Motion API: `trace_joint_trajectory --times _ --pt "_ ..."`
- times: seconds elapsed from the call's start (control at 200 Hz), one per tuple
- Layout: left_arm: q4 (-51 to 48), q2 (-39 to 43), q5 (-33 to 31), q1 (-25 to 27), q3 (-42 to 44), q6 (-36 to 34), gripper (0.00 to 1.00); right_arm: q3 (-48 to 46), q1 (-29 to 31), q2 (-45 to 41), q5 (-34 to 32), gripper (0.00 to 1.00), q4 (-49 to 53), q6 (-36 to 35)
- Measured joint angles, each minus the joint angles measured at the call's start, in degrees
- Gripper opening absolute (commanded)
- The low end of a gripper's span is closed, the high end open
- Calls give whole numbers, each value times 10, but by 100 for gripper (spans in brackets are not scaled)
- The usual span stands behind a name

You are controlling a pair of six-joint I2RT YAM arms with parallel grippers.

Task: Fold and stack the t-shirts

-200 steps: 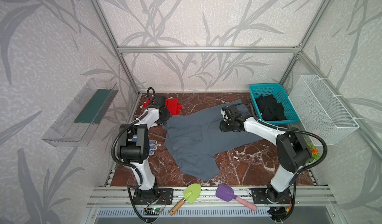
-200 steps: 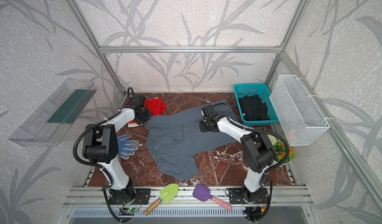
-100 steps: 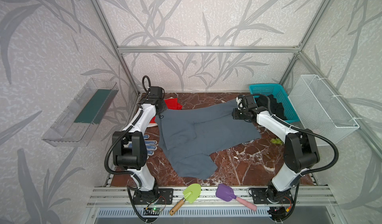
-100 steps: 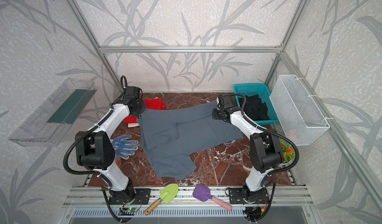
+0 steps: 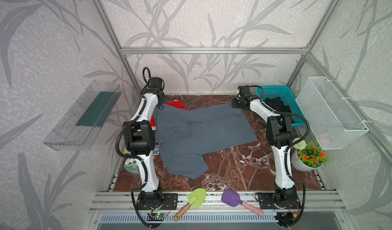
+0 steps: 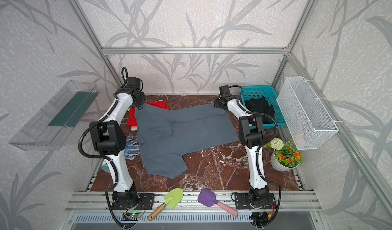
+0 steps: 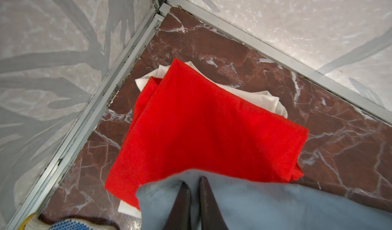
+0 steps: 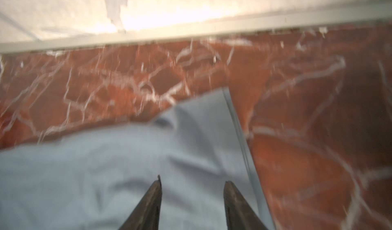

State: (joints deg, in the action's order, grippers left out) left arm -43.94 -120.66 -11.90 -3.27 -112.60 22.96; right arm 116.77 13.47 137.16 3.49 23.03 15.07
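grey-blue shirt (image 5: 201, 131) lies lengthwise: left gripper (image 7: 193, 180) at one end, jaws barely parted; right gripper (image 8: 193, 181) at the other end, jaws about half open.

Pale walls (image 5: 212, 16) printed with grey bamboo leaves enclose a small booth edged by an aluminium frame (image 5: 212, 50). The marble floor (image 5: 233, 165) is reddish-brown with white veins. A clear plastic shelf (image 5: 80, 120) and a white wire basket (image 5: 331, 116) hang on opposite side walls.

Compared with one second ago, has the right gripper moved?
Yes: the right gripper went toward the back wall, now nearer the teal basket.
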Motion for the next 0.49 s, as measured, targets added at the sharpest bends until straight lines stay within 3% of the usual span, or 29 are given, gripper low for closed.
trace_joint_trajectory --times 0.145,0.215,0.32,0.495 --pt "-19 -41 -28 -2 -30 -2 40 186 -4 115 0 48 57 -5" --pt "-26 -45 -50 -2 -35 -4 46 257 -7 156 0 48 85 -8" --pt "-27 -43 -85 -3 -35 -10 50 307 -10 186 0 46 113 -8" --pt "-15 -21 -111 -7 5 -16 50 309 -14 189 -5 45 135 -8"
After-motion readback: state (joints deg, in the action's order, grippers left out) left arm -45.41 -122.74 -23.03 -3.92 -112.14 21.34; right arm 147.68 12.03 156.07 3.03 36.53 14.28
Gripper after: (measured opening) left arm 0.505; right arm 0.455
